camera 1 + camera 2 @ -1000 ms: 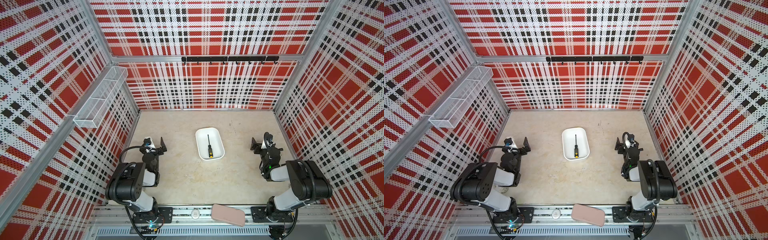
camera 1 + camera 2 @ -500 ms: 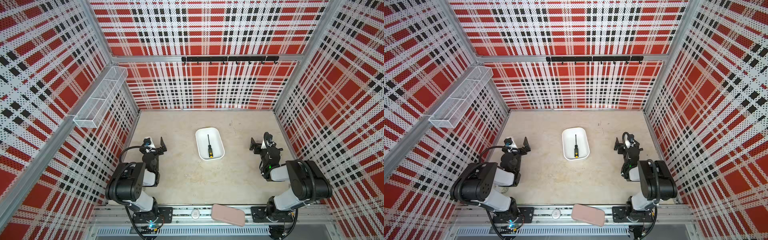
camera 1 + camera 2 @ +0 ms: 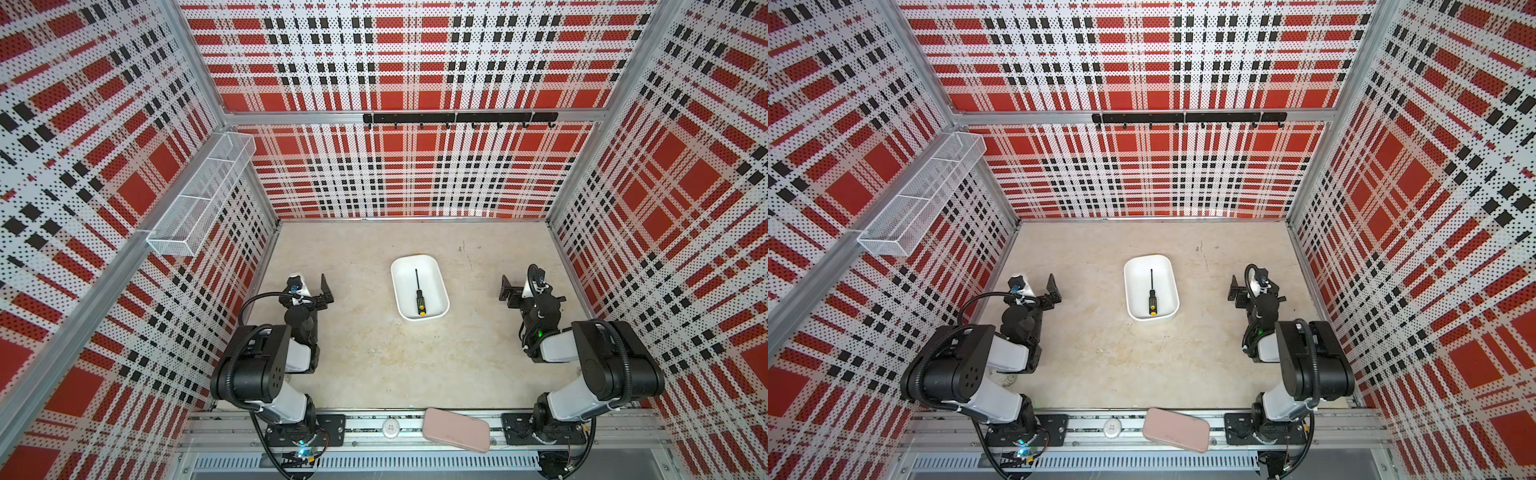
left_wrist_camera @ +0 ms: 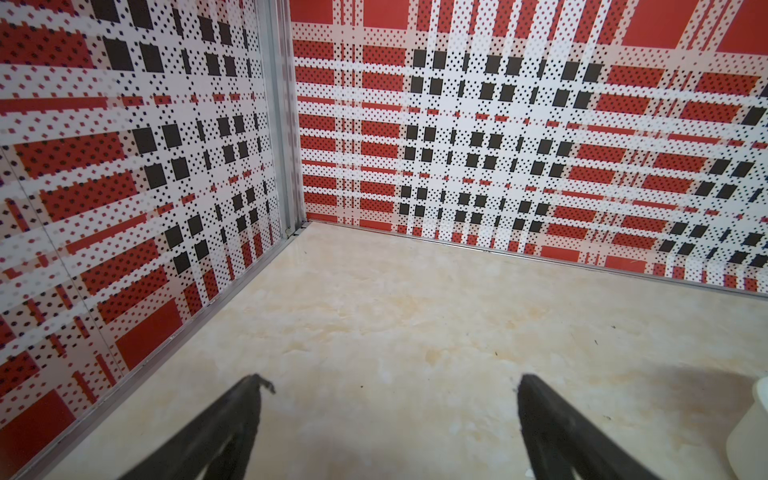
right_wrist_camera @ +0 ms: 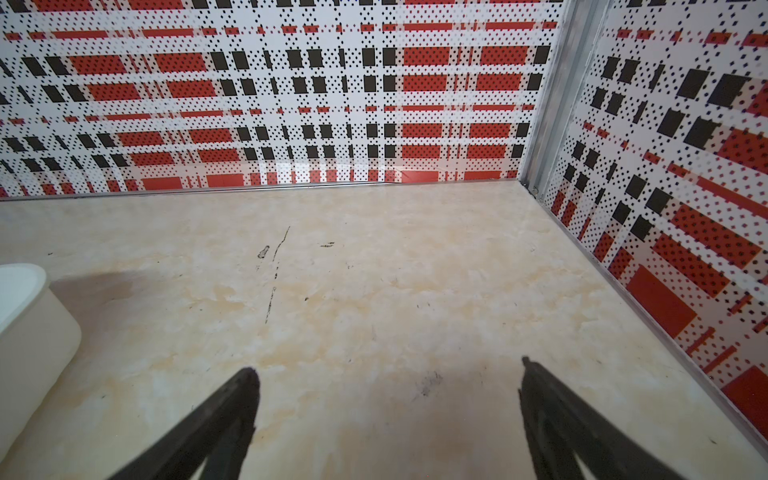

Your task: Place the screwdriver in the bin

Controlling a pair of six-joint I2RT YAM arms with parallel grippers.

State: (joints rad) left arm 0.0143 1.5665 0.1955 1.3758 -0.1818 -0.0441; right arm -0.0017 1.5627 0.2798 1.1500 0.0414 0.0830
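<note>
In both top views the screwdriver (image 3: 419,293) (image 3: 1152,293), with its black handle and yellow end cap, lies lengthwise inside the white bin (image 3: 432,276) (image 3: 1165,276) at mid-table. My left gripper (image 3: 311,286) (image 3: 1036,289) (image 4: 390,384) hangs open and empty to the left of the bin, well apart from it. To the bin's right, my right gripper (image 3: 521,286) (image 3: 1248,286) (image 5: 386,370) is open and empty over bare table. A corner of the bin (image 4: 752,428) (image 5: 29,332) shows at the edge of each wrist view.
A white wire-mesh basket (image 3: 203,195) hangs on the left wall. A black hook rail (image 3: 459,118) runs along the back wall. A flat pink object (image 3: 456,429) rests on the front rail between the arm bases. Plaid walls close in three sides.
My right gripper's jaws have spread a little wider. The left arm, the bin and the screwdriver have not moved.
</note>
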